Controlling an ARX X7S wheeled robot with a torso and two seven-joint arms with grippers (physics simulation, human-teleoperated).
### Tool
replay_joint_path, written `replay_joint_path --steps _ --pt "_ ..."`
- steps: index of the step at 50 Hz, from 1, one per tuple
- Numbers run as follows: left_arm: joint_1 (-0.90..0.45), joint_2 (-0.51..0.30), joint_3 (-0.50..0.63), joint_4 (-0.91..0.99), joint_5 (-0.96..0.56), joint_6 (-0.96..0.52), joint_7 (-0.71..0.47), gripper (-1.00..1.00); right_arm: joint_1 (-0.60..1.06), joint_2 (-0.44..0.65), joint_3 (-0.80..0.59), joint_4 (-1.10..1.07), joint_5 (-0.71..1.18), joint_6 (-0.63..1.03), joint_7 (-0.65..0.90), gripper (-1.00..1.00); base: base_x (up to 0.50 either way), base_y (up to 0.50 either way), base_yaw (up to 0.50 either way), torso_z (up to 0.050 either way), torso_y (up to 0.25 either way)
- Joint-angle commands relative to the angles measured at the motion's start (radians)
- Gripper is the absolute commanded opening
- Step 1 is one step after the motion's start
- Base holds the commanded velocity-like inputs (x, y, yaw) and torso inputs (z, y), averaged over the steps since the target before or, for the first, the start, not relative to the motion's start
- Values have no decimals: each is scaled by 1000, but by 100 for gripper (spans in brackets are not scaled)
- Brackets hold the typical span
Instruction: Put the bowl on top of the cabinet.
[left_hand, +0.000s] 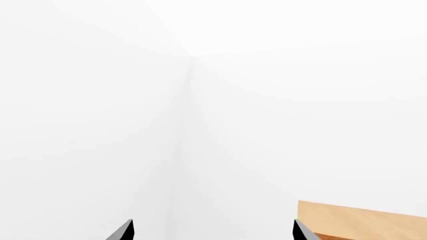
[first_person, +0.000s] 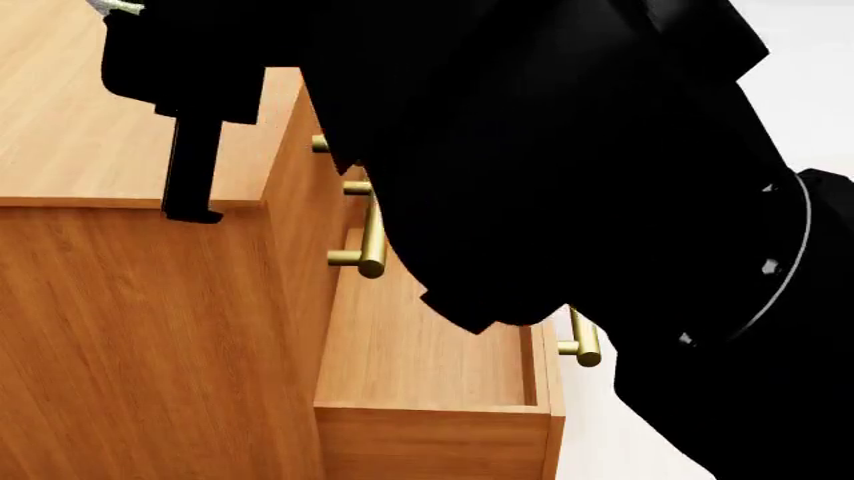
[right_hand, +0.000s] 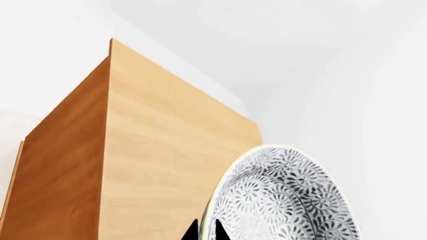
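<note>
Right hand (right_hand: 205, 231) pinched the rim of the bowl (right_hand: 283, 200), its two dark fingertips pressed close together on the edge at the near side. Seen from the right wrist, the bowl was tipped well over on its side, its speckled grey-blue hollow facing the camera and its round mouth turned away from the cabinet (right_hand: 153, 155). It sat just beside the cabinet's pale flat top, near one far corner, and I could not tell whether it touched the wood. Being round, it had no long axis to speak of.

From the left wrist, the left hand (left_hand: 213, 230) was spread, two black fingertips set well apart, facing a bare white wall corner, with one corner of the cabinet (left_hand: 363, 220) just beyond one fingertip and nothing between the fingers.

In the head view, the robot's black arm (first_person: 561, 170) filled most of the frame and hid all but a pale sliver of the bowl at the top left. Beneath it stood the cabinet (first_person: 134, 340), orange-brown, with a drawer (first_person: 427, 370) pulled out from its front and brass bar handles (first_person: 370, 235) showing beside the arm. A black finger (first_person: 191, 165) hung over the cabinet's top edge at the front, close to the wood.
</note>
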Motion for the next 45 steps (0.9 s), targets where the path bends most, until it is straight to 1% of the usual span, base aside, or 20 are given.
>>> replay_joint_path --steps 1,16,45 --pt "4 19 -23 -1 13 -4 27 100 -17 -49 22 0 -36 -22 9 -100 0 0 0 0 0" --pt "4 13 -25 1 10 -7 20 100 -64 -49 -36 -3 -53 -46 25 -100 0 0 0 0 1" --pt "7 12 -22 -3 7 0 21 100 -88 -46 -57 -31 -41 -29 41 -100 0 0 0 0 0"
